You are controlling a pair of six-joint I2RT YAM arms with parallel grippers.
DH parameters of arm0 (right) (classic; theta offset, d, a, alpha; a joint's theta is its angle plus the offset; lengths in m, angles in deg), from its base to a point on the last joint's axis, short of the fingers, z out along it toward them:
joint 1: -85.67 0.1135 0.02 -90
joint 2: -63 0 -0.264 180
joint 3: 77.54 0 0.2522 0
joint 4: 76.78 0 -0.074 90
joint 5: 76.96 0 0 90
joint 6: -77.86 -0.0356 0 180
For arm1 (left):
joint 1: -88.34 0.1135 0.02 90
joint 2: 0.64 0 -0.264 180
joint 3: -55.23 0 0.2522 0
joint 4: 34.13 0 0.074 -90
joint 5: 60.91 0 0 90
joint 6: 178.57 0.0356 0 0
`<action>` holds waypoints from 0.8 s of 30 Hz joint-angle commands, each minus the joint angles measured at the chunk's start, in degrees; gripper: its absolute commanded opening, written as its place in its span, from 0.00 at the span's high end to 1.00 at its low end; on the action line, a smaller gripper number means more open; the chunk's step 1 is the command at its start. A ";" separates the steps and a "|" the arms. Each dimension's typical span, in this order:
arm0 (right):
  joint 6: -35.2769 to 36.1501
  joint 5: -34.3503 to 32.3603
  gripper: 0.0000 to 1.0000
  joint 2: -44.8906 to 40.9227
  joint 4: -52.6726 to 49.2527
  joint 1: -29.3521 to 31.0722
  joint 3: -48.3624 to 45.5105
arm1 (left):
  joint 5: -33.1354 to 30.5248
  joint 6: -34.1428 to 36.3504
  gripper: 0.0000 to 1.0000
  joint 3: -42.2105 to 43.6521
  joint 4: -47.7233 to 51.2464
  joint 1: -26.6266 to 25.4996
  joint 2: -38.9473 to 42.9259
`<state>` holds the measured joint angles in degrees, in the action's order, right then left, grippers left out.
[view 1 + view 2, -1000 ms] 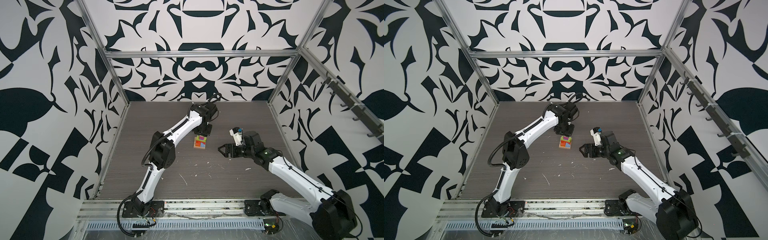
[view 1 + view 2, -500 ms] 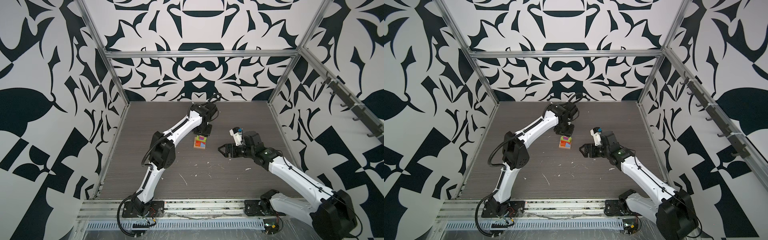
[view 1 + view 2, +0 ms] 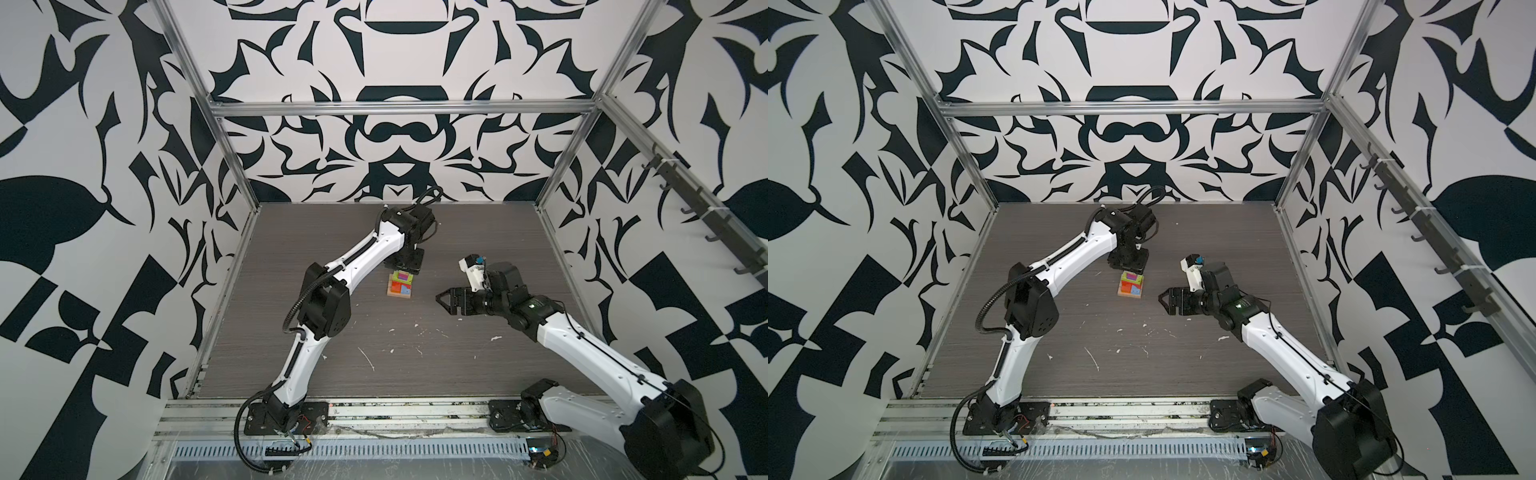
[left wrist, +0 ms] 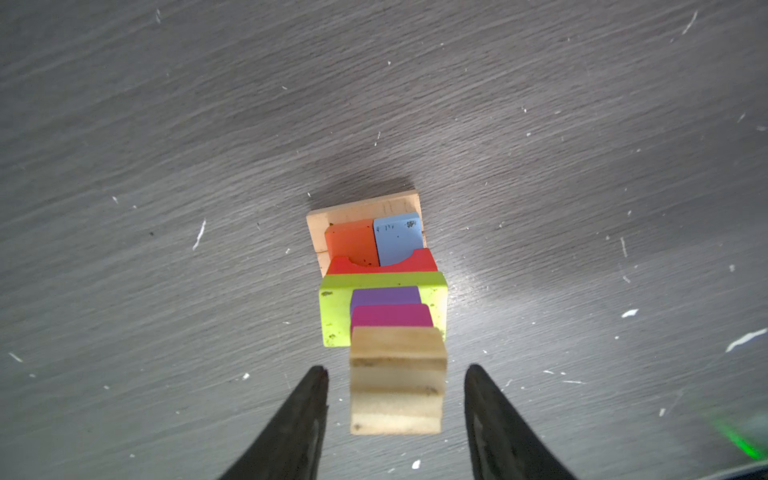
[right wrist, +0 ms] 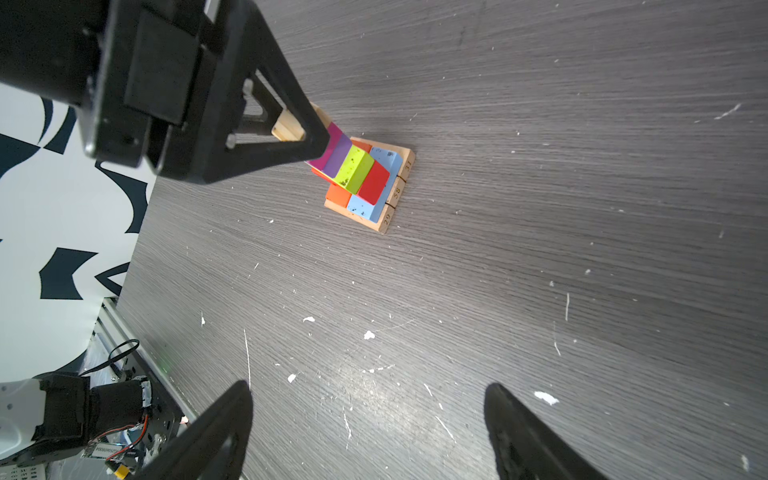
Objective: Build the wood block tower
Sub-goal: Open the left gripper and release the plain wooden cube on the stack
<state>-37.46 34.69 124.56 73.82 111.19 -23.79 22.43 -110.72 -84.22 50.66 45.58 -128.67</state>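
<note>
The wood block tower stands mid-table in both top views. In the left wrist view it shows a plain wood base, then orange, blue and red blocks. Above them lie lime-green, purple and magenta, with a tan cube on top. My left gripper hangs over the tower, open, with a gap on each side of the tan cube. My right gripper stands open and empty to the tower's right.
White flecks and scratches dot the dark wood-grain table. Metal frame posts and patterned walls close in the table on three sides. A slotted rail runs along the front edge by both arm bases.
The left gripper's jaws have spread apart and let go of the tan cube, which now rests on the tower top. The right arm has not moved.
</note>
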 commanded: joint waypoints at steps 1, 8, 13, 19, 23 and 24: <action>0.78 -0.29 0.09 -0.56 0.18 0.27 1.05 | -0.45 -0.35 0.38 -1.22 2.44 0.22 -0.29; 0.98 -0.14 0.09 -0.30 0.08 0.24 1.54 | -1.16 -0.35 0.07 -0.78 1.86 0.22 0.58; 1.06 -0.22 0.09 0.05 -0.01 0.32 1.79 | -1.60 -0.35 0.01 -0.24 0.90 0.22 1.37; 1.05 -1.02 0.09 0.31 -0.01 0.32 2.12 | -2.87 -0.29 0.01 0.16 0.27 0.22 2.57; 1.13 -3.19 0.08 0.02 -0.10 0.31 2.42 | -3.62 -0.17 0.00 1.95 -2.18 0.24 5.13; 1.20 -3.80 0.08 -0.18 0.06 0.32 2.42 | -3.99 -0.17 0.00 2.47 -2.73 0.22 5.77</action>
<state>-37.29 33.23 124.60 73.36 111.28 -23.70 19.83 -111.02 -83.10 47.99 45.58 -127.33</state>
